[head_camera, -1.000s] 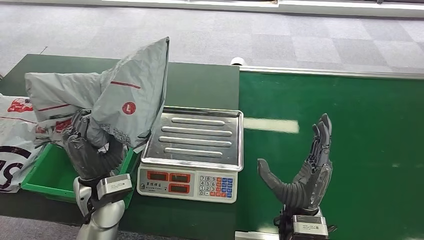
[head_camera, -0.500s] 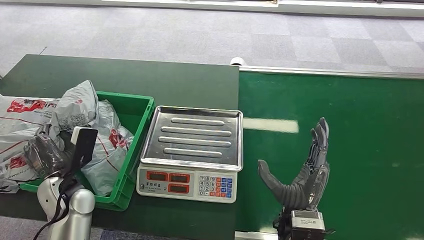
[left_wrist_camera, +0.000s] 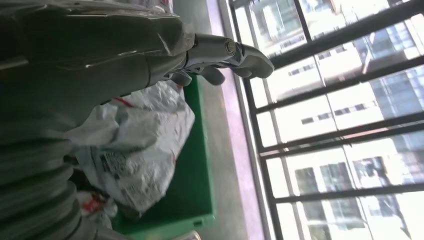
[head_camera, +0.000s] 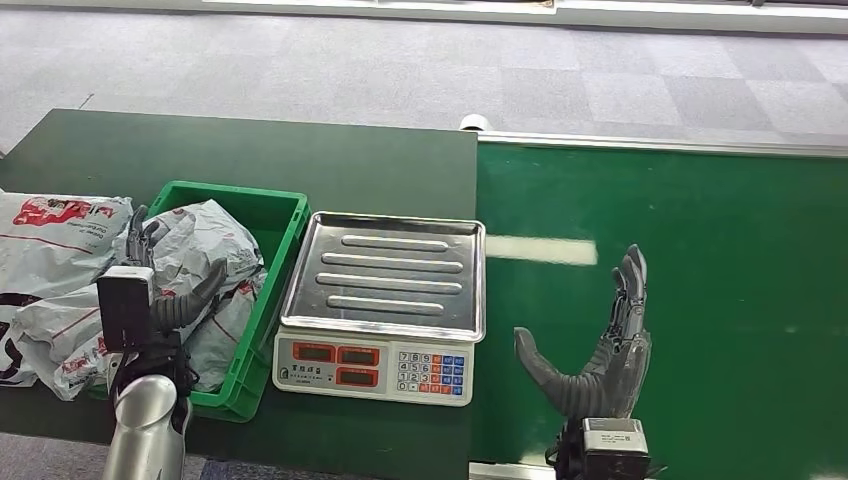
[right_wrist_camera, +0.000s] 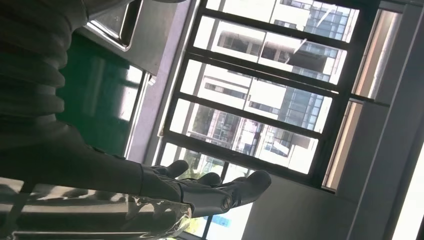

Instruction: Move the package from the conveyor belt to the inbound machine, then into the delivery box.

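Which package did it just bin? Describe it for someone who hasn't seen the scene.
Start at the steel-topped scale; the green crate sits directly beside it. The package is the crumpled grey mailer inside that crate under the left hand, while the white red-printed bags lie outside it.

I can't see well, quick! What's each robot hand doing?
Left hand: moving just above the bag in the bin; open, having just let go.
Right hand: open, holding nothing.

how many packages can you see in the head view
3, possibly more hidden. One grey package lies in the green bin under the left hand; a white one and another white one lie on the table left of it.
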